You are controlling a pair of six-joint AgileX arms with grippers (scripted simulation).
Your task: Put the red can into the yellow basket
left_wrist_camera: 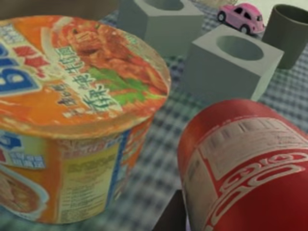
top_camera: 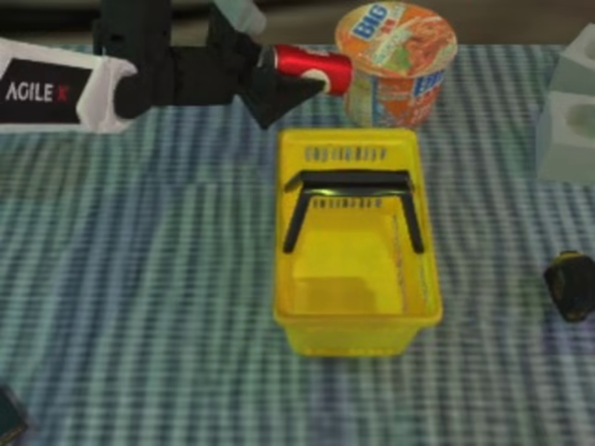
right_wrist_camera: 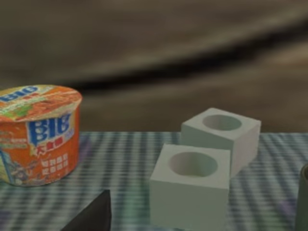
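Observation:
The red can point(top_camera: 313, 66) lies on its side in the air, with my left gripper point(top_camera: 299, 82) shut on it. It hangs just beyond the far rim of the yellow basket point(top_camera: 349, 139), close to the noodle cup. In the left wrist view the can point(left_wrist_camera: 250, 163) fills the near corner, its white label patch facing up. The basket stands mid-table with its black handles point(top_camera: 353, 181) raised across the opening and nothing inside. My right gripper point(top_camera: 569, 284) is parked low at the table's right edge.
An orange-and-blue noodle cup point(top_camera: 396, 61) stands right of the can, behind the basket. Two grey blocks with round holes point(top_camera: 569, 121) sit at the far right. A pink toy car point(left_wrist_camera: 240, 17) and a dark green cup point(left_wrist_camera: 291, 33) lie beyond them.

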